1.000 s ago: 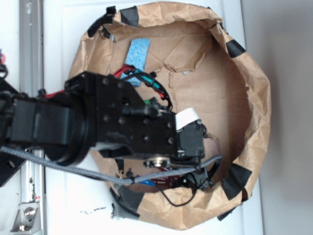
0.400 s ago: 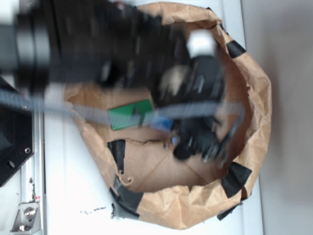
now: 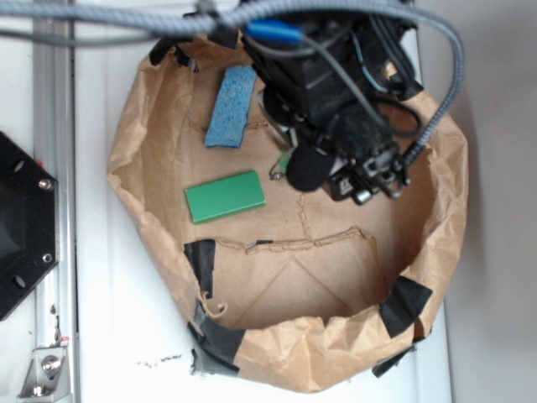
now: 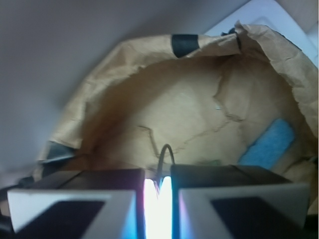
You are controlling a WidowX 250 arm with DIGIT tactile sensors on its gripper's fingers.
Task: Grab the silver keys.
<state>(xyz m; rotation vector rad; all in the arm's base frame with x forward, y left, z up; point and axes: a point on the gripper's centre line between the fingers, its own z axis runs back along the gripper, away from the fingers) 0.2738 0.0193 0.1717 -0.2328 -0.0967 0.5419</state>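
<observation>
Fingers (image 4: 89,199) of the black end effector (image 4: 158,191) fill the bottom of the wrist view, drawn close together with only a narrow bright slit between them. A thin dark ring rises out of that slit in an arc, so the end effector appears clenched on the ring of the silver keys (image 4: 166,154).

From the exterior view, the end effector (image 3: 304,170) sits just right of centre in the upper half of the frame. A small silvery glint of the keys (image 3: 275,174) shows at its left edge, above the floor of the bag; most of the bunch is too small to make out.

The black arm (image 3: 323,71) comes in from the top edge and reaches down over the bag, with grey braided cable (image 3: 436,126) looping around its right side.

Left of the keys lies a flat green rectangular block (image 3: 225,196), apart from them. Above it, at upper left, a blue sponge (image 3: 232,107) rests tilted.

All lie inside a crumpled brown paper bag (image 3: 445,201) patched with black tape, which sits on the white desk (image 3: 109,319).
</observation>
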